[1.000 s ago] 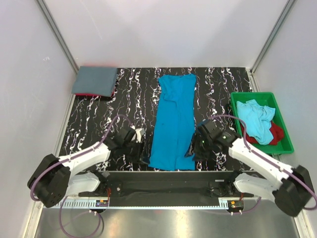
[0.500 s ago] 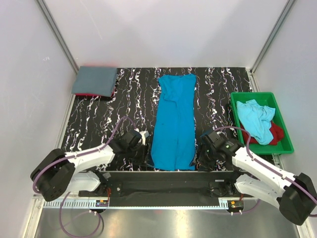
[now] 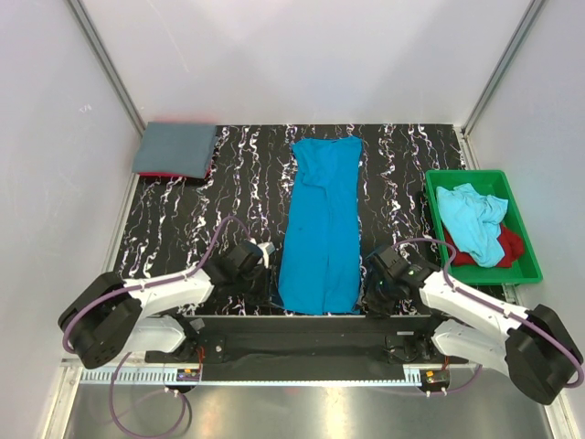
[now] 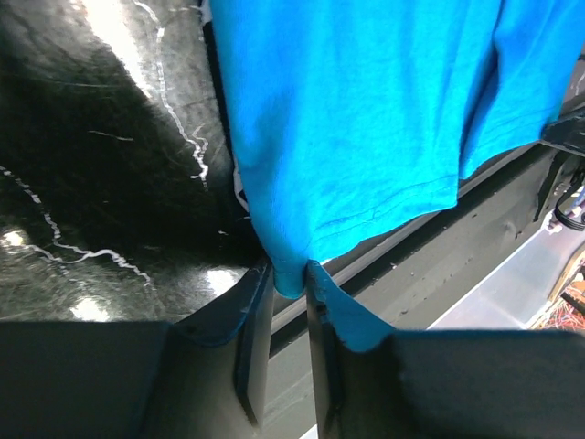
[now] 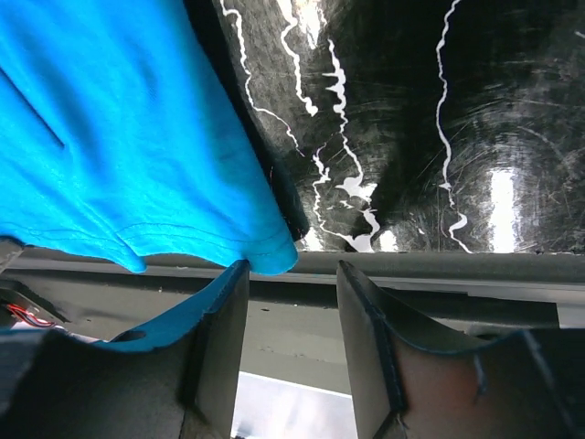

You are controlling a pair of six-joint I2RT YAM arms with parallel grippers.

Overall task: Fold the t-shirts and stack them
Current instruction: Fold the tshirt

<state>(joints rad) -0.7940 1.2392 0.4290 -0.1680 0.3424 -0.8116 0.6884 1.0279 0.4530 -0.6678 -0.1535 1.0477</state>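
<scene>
Far-left corner: grey shirt [image 3: 175, 148] lies folded flat, with a red edge [image 3: 160, 175] showing under it, so this looks like the stack.
Left gripper [image 4: 288, 273]: low at the table's near edge, jaws drawn narrow with the near-left corner of the blue shirt [image 3: 320, 219] between them. Whether the cloth is truly pinched cannot be told.
Blue shirt: middle of the table [image 3: 228, 201], spread as a long narrow strip from far to near, sides apparently folded in. Its near hem reaches the table edge.
Handling: light, thin and limp. It will sag and drag rather than hold a shape, and one layer may slip out of a shallow pinch.
Where to hold: the two near corners, taking all layers at the hem, so the strip lifts evenly for the next fold.
Right gripper [image 5: 291, 270]: low at the near-right corner, jaws wide apart and holding nothing. The corner lies at the mouth, by the tip of one finger, not yet between both.
Tray [image 3: 466, 173]: green, on the right, well apart from the blue shirt. It holds a crumpled aqua shirt [image 3: 473, 219] on top of a red shirt [image 3: 512, 245], both unfolded.
</scene>
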